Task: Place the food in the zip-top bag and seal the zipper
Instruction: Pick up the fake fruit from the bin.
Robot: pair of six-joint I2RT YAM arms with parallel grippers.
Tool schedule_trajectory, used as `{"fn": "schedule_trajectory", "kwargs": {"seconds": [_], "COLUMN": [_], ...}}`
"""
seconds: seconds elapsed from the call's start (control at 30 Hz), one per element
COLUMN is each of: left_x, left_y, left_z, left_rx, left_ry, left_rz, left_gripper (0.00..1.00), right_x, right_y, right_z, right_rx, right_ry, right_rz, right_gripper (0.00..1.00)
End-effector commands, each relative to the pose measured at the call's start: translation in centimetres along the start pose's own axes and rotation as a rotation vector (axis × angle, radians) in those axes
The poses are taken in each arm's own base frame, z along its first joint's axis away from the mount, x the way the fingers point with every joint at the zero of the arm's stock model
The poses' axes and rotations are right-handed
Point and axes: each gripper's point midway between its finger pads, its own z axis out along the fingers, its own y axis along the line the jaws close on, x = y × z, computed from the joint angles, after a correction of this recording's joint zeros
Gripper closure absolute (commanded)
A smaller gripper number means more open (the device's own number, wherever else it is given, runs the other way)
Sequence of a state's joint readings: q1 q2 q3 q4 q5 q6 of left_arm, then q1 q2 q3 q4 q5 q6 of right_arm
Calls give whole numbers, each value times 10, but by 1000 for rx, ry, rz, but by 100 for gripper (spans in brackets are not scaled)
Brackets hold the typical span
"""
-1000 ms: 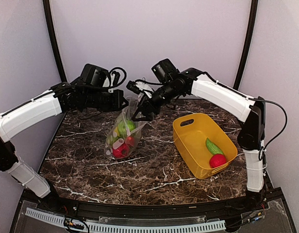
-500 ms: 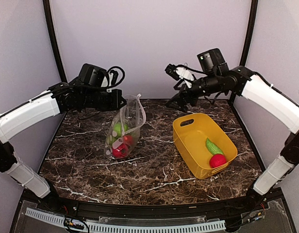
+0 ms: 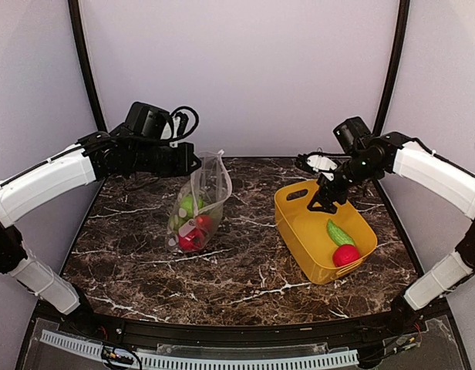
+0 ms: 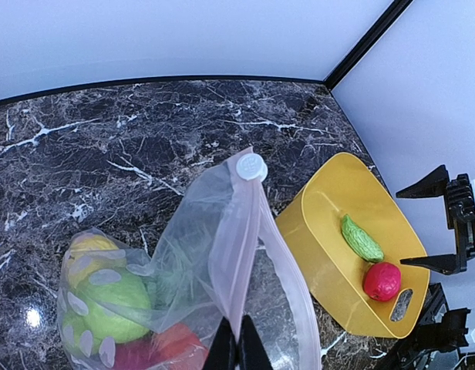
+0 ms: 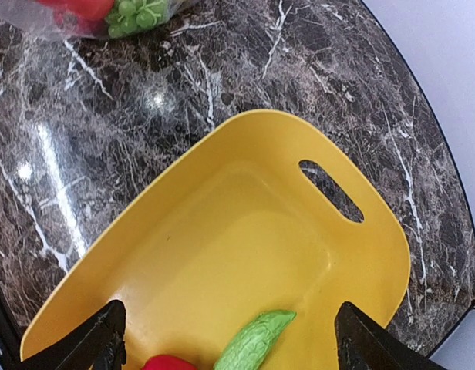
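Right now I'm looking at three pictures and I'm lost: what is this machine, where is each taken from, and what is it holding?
These are two robot arms fixed at the near edge of a marble table. The wide picture comes from a camera above and behind them; the other two come from a small camera on each wrist, looking past its own fingers. The left gripper is shut on the top edge of a clear zip-top bag, holding it upright; the pinkish zipper runs along that edge. Toy food sits in the bag's bottom. The right gripper is open and empty, above a yellow tub where a green vegetable and a red piece lie.
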State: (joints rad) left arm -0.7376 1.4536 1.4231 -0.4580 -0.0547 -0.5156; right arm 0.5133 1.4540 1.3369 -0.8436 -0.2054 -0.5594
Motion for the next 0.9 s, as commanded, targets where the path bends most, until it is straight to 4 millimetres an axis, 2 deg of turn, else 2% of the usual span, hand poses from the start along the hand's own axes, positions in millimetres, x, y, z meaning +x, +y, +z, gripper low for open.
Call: {"fn": "schedule_trajectory", "kwargs": {"seconds": [0.0, 0.13, 0.3, 0.57, 0.87], "left_x": [-3, -2, -2, 1, 3], "left_y": [-2, -1, 0, -1, 0], "left_z": [-1, -2, -3, 2, 3], "left_rx": [17, 12, 6, 18, 15], "left_ry": [-6, -4, -5, 7, 9], "left_rz": [7, 6, 12, 6, 4], "left_gripper": [99, 99, 99, 99, 99], "right_x": [42, 88, 124, 160, 193], "right_y": [13, 28, 45, 62, 63], "right_z": [-1, 8, 12, 20, 29], "right_rx": [-84, -176, -278, -359, -356], "right_ry": [123, 275, 395, 530, 674], "right_rz": [-69, -71, -55, -22, -2], "right_gripper": [10, 12, 14, 14, 13]}}
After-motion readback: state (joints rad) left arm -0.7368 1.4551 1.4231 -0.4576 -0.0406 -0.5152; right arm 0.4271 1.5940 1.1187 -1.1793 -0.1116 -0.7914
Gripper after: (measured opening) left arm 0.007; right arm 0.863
